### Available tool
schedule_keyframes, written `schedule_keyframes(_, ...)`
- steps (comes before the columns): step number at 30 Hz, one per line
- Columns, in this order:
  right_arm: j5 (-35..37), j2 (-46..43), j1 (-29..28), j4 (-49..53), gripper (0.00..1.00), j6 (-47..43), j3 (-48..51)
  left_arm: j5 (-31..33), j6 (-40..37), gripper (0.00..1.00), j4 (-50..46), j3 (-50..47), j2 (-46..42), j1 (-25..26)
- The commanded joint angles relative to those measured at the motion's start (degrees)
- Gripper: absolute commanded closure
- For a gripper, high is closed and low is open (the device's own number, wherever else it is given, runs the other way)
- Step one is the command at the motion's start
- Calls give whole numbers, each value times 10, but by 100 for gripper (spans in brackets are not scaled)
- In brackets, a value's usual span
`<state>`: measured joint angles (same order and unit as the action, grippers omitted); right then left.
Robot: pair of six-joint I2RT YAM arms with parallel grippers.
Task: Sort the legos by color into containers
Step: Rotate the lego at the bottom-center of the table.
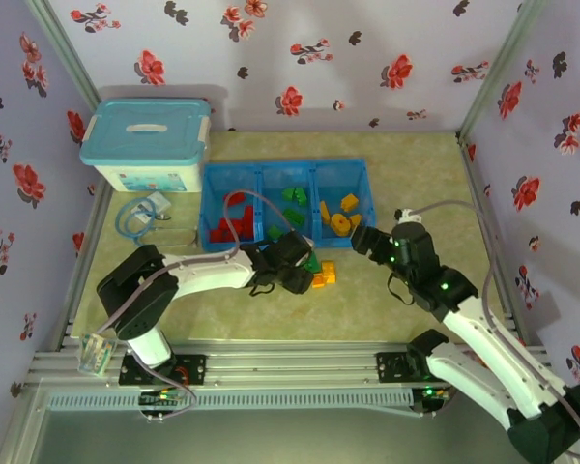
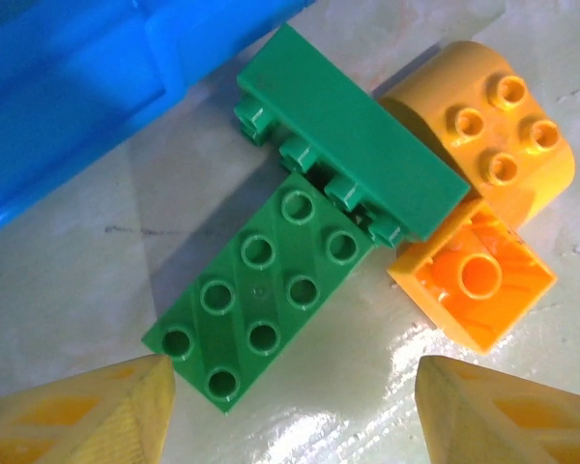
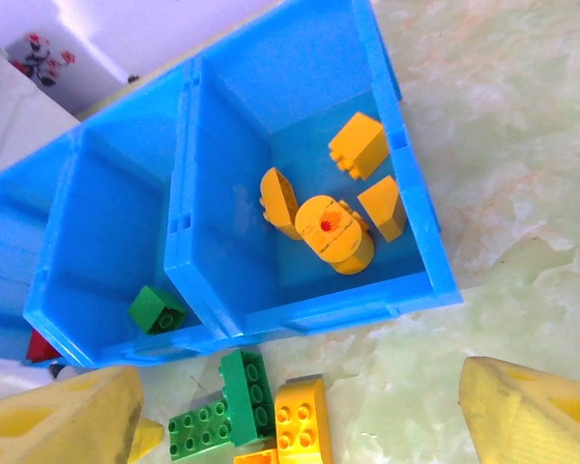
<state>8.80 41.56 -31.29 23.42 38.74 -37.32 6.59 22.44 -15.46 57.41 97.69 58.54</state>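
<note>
Legos (image 1: 321,274): 4 loose ones in a tight cluster on the worktop (image 1: 416,184), just beside the near wall of the containers (image 1: 288,166). Left wrist view: flat green brick (image 2: 261,309) studs up, second green brick (image 2: 353,145) on its side touching its far end, rounded orange brick (image 2: 493,126) studs up, orange hollow-side-up brick (image 2: 474,280) right beside it. Containers are 3 joined blue bins: red pieces in the left bin, green in the middle, yellow-orange in the right. Right wrist view: 4 yellow-orange pieces (image 3: 333,232) in the right bin, 1 green cube (image 3: 157,309) at the middle bin's near wall. Left claw (image 2: 295,406) hangs over the loose cluster, fingers (image 2: 87,411) spread apart, gripping nothing, flat green brick between and just ahead of the tips. Right claw (image 3: 300,387) sits near the right bin's near corner, fingers wide apart, nothing in them. White storage box (image 1: 147,135) with a light-blue lid stands left of the containers.
</note>
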Motion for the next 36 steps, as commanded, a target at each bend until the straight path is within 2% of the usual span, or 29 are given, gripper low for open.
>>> schedule_keyframes(1, 24, -26, -1, 42, 15, 16, 16, -8, -36, 33, -22, 28, 24, -12)
schedule_keyframes(7, 23, -60, -1, 65, 15, 31, 28, -10, -45, 34, -27, 41, 52, -27)
schedule_keyframes(17, 17, -73, -1, 65, 17, 37, 29, -20, -27, 39, -34, 36, 62, -19)
schedule_keyframes(25, 16, -70, -1, 61, 18, 36, 31, -14, 50, 42, -66, -16, 2, 15)
schedule_keyframes(29, 4, -71, -1, 48, 18, 37, 38, -12, 95, 42, -87, -23, -38, 57)
schedule_keyframes(32, 0, -71, -1, 41, 19, 39, 42, -12, 100, 39, -101, -12, -68, 71)
schedule_keyframes(36, -4, -71, -1, 39, 19, 41, 44, -3, 81, 33, -99, 5, -91, 57)
